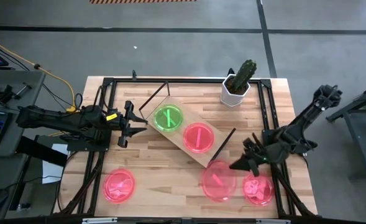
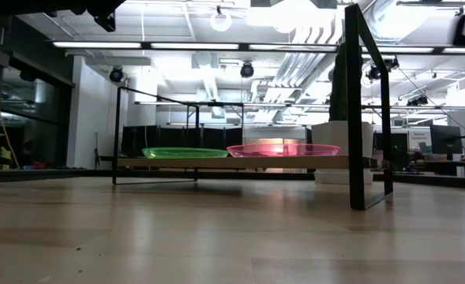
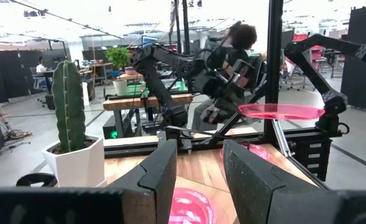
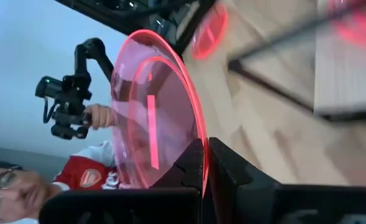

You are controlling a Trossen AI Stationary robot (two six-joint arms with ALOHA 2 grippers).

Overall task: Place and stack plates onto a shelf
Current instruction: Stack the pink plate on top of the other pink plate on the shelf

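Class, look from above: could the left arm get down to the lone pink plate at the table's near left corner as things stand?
Probably yes. The left gripper is open and empty beside the shelf, and the pink plate lies alone on bare table on that arm's side, with nothing over or against it.

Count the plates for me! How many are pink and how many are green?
Pink plates: 4, one on the shelf, one held by the right gripper, two on the table
Green plates: 1, on the shelf
Total: 5
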